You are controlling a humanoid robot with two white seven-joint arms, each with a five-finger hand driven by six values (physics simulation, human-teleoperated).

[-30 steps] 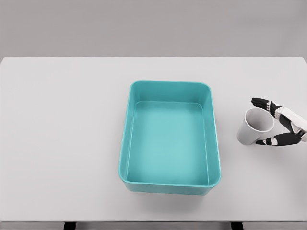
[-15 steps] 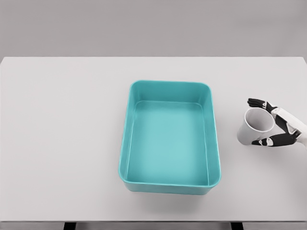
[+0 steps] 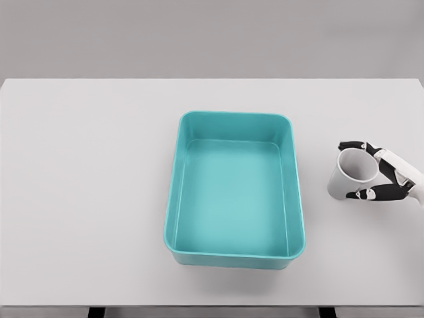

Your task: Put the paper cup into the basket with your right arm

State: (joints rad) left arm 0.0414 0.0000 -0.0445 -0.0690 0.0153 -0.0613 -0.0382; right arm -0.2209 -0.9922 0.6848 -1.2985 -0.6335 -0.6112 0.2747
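Observation:
A white paper cup [image 3: 349,177] stands upright on the white table [image 3: 93,185], to the right of the teal basket [image 3: 235,118]. My right hand [image 3: 346,170] reaches in from the right edge and wraps the cup. Its black fingers [image 3: 352,144] curl round the cup's far side at the rim, and the thumb [image 3: 372,194] presses against the near side. The cup rests on the table, a short gap away from the basket's right wall. Nothing lies inside the basket. The left arm does not show.
The rectangular basket sits in the middle of the table with its long side running away from me. The table's right edge lies just beyond the hand. Two dark table legs show at the bottom edge.
The right hand's fingers have curled in tighter round the cup, the fingertips sliding left along its rim. The cup has stayed where it was.

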